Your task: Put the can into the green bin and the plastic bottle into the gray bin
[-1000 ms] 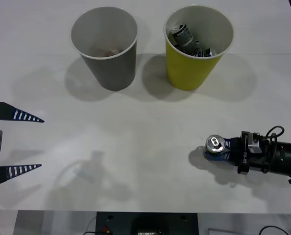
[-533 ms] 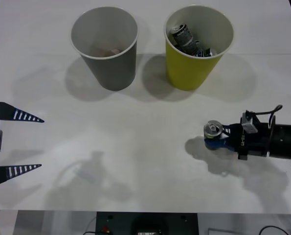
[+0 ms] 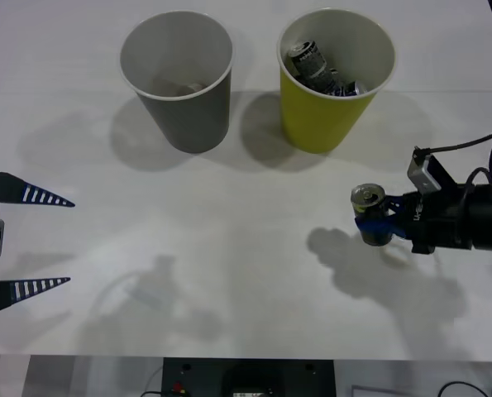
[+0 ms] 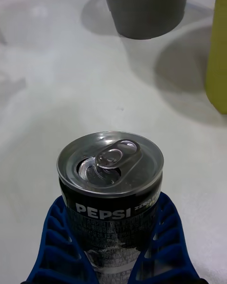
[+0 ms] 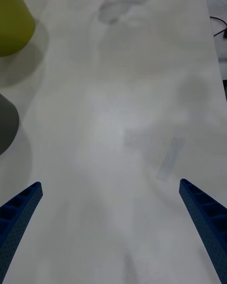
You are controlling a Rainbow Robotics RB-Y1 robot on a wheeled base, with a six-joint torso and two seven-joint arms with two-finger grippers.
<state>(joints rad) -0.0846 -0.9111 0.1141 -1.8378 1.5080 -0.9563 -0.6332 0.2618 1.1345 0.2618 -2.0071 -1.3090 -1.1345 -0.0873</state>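
White counter (image 3: 246, 273), flat and matte, carrying all items. Large dark gray cup-shaped bin (image 3: 179, 78) with white inside and rolled rim: upright near the far edge, left of centre; something small and indistinct lies at its bottom. Large yellow-green cup-shaped bin (image 3: 332, 74) with white inside and rolled rim: upright near the far edge, right of centre, just beside the gray bin but apart from it; several drink cans (image 3: 316, 68) lie heaped inside. Small drink can (image 3: 370, 213), silver top with pull tab, black body with pale "PEPSI" print: upright, toward the counter's right edge, nearer than the yellow-green bin and well apart from it; its shadow falls on the counter apart from its base, so it appears raised off the surface. Right gripper (image 3: 376, 222), blue ribbed fingers on a black wrist reaching in from the right edge: closed around the lower body of the can, one finger (image 4: 61, 246) on each side in the right wrist view, can top (image 4: 111, 163) facing the camera. Left gripper (image 3: 31, 240), blue ribbed fingers with pale stripes: at the counter's left edge, toward the near side, fingers spread wide, holding nothing, well apart from both bins and the can.
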